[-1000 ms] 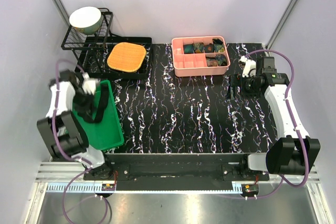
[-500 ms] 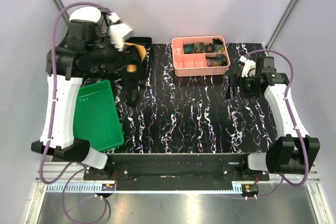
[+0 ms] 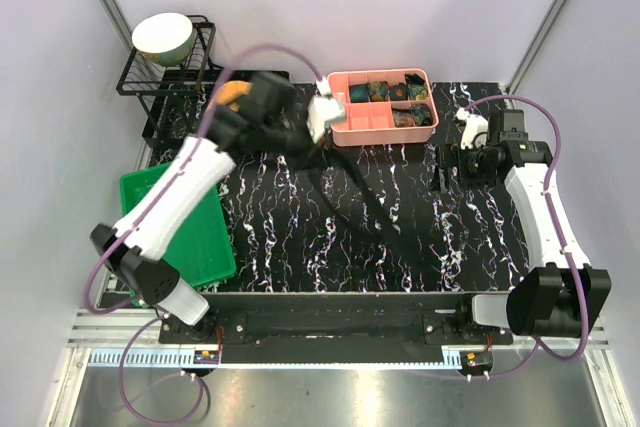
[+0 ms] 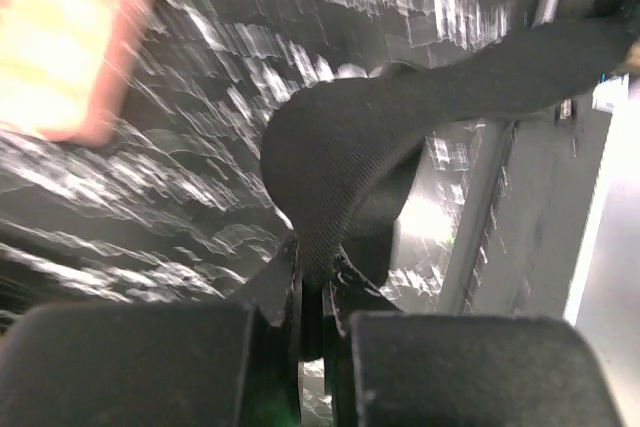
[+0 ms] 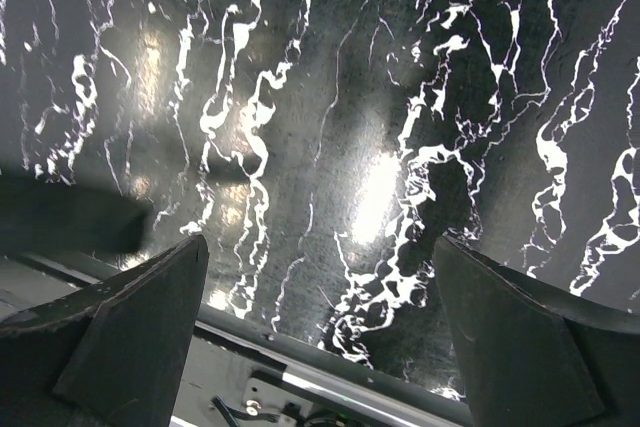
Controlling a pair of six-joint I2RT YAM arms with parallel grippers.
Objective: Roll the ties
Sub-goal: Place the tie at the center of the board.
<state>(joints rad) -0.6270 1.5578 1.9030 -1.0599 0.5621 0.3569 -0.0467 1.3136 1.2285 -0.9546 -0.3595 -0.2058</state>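
My left gripper [image 3: 316, 135] is stretched out over the back middle of the table, just left of the pink box [image 3: 345, 132]. It is shut on a black tie [image 3: 375, 215], which trails from it down and to the right across the marbled table. In the left wrist view the gripper [image 4: 312, 292] pinches the ribbed black tie [image 4: 350, 157], which loops away toward the upper right. My right gripper [image 3: 443, 169] is open and empty over the table's right side; in its wrist view the gripper [image 5: 320, 347] has its jaws wide apart above bare marble.
The pink box holds several rolled patterned ties [image 3: 395, 92] in its compartments. A green tray [image 3: 190, 232] lies at the left front. A black dish rack [image 3: 150, 87] with a pale bowl [image 3: 163, 35] stands at the back left, an orange pad [image 3: 232, 94] beside it.
My left arm has swung from the green tray at the left, across the back, to beside the pink box, carrying the black tie. The right arm has not moved.
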